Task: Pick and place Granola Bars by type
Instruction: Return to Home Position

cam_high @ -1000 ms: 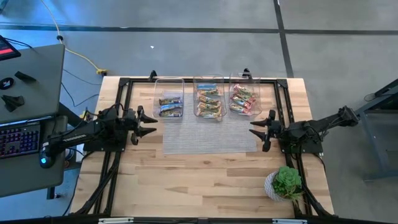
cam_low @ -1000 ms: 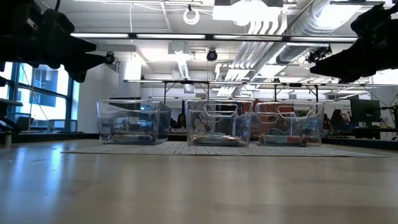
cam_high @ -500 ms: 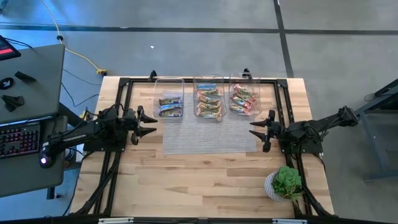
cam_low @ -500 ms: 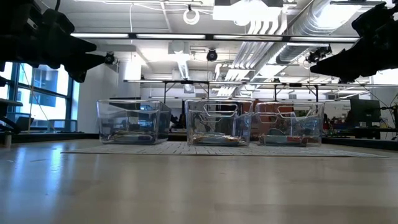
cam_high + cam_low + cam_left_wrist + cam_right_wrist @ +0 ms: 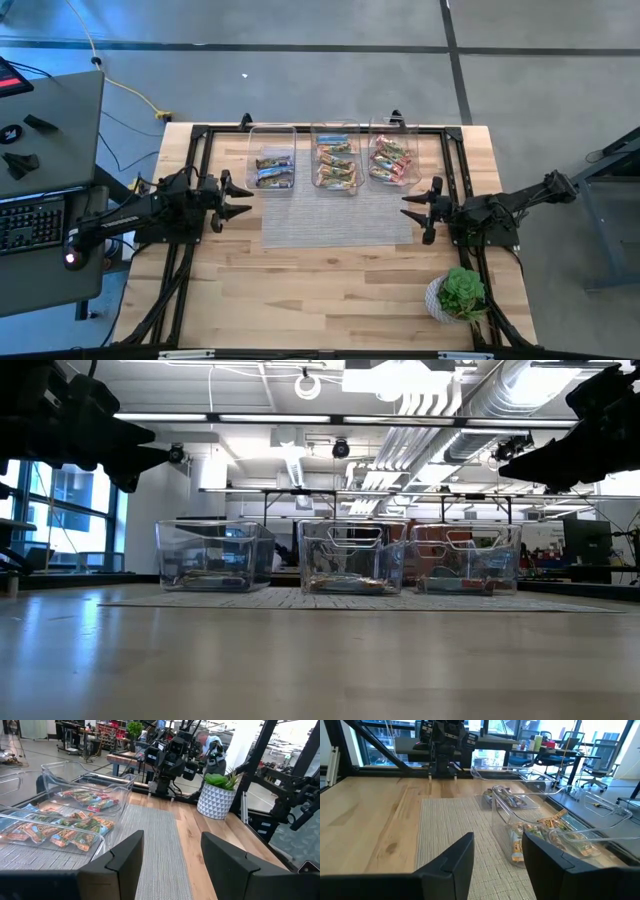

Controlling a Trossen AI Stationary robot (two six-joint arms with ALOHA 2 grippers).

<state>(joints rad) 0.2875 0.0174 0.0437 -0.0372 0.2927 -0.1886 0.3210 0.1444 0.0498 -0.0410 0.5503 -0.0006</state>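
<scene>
Left gripper (image 5: 243, 200): fingers partly open with nothing between them. I have it raised above the table by the left edge of the mat, pointing toward the other arm.
Right gripper (image 5: 408, 206): open a little less, and empty. It is raised by the mat's right edge, facing the left one.
Blue granola bars (image 5: 274, 170): lying in the left bin (image 5: 251, 150).
Tan/green granola bars (image 5: 337, 165): piled in the middle bin (image 5: 335, 127).
Red granola bars (image 5: 390, 160): in the right bin (image 5: 392, 124).
Bins: three clear ones in a row along the mat's far edge, just beside one another.
Surroundings: the grey woven mat (image 5: 335, 222) lies between the two grippers. A potted plant (image 5: 461, 293) stands at the near right corner of the wooden table (image 5: 330, 295), close to the right arm's base. A person (image 5: 214, 751) shows in the room beyond the table.
Against a second ago: I see both arms in the same pose, and the bars and bins lie as they did.
</scene>
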